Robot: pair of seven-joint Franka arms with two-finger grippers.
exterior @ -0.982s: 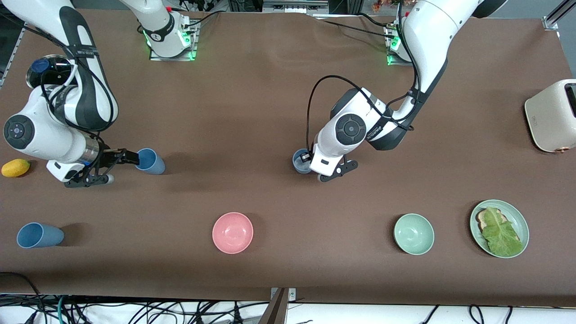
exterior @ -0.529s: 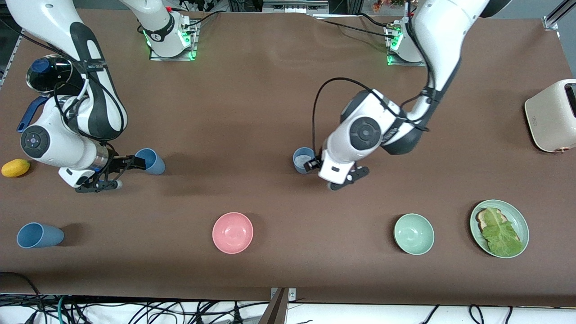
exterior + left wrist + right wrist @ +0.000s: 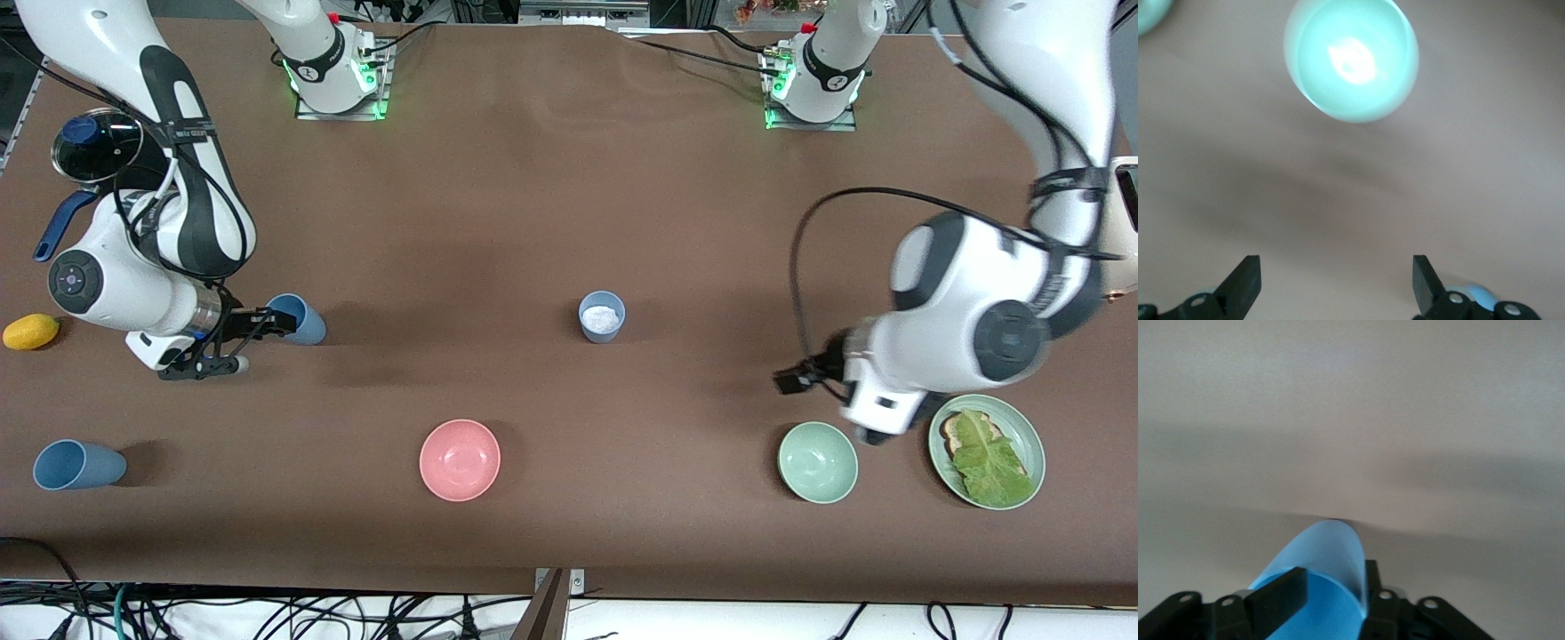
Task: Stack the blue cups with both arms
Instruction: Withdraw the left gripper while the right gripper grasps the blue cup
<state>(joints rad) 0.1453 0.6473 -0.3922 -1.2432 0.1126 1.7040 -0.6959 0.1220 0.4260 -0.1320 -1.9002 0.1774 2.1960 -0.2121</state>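
A pale grey-blue cup [image 3: 602, 316] stands upright mid-table, alone. My right gripper [image 3: 269, 322] is closing on the wall of a blue cup [image 3: 300, 320], which rests on the table toward the right arm's end. In the right wrist view one finger is inside this cup [image 3: 1328, 550] and one outside; the gripper [image 3: 1331, 587] does not pinch the rim yet. A third blue cup [image 3: 77, 465] stands nearer the front camera at that same end. My left gripper [image 3: 789, 380] is open and empty over bare table beside the pale green bowl [image 3: 818, 462]. Its wrist view shows it [image 3: 1336, 283] with fingers wide apart.
A pink bowl [image 3: 460, 460] sits near the front edge. The pale green bowl [image 3: 1351, 60] is ahead of the left gripper. A green plate [image 3: 1022, 427] with toast and lettuce and a cream toaster [image 3: 1089, 231] are at the left arm's end. A yellow fruit [image 3: 31, 331] and a pot lid [image 3: 96, 142] are at the right arm's end.
My left gripper has left the pale cup standing and swung away toward the left arm's end, to beside the green bowl. My right gripper stays on its blue cup.
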